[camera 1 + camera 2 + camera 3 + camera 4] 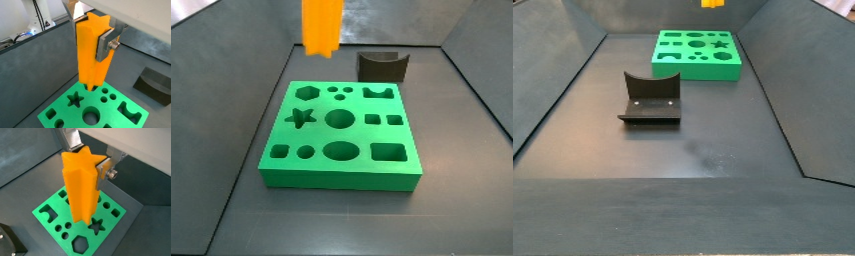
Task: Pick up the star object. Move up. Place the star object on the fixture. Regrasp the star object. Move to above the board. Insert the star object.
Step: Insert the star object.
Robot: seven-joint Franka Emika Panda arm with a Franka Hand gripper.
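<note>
Here the long orange-yellow star-sectioned prism, the star object [92, 50], hangs upright in the air above the bright green rectangular board [67, 116] with its shaped cutouts. Its ridged sides run straight down, and the pointed star outline shows plainly at its upper end in both wrist views [83, 183]. The gripper [100, 42] pinches the star object near its upper part. One flat silver finger [105, 44] presses against a side of the prism; the opposite finger shows at the top left of the orange body in both wrist views. The lower end of the prism is clear of the board, near the star-shaped hole [75, 99], but whether it stands exactly over that hole cannot be told.

In a side view only the lower stretch of the star object [322, 25] shows, cut off by the picture's top edge, and the gripper is out of sight. In a side view [712, 4] just a small orange tip shows at the top edge.

The board lies flat on the dark floor [452, 215]. The small dark grey-black fixture [382, 66], with its curved notch, stands just beyond the board's far edge, apart from it [649, 98].
</note>
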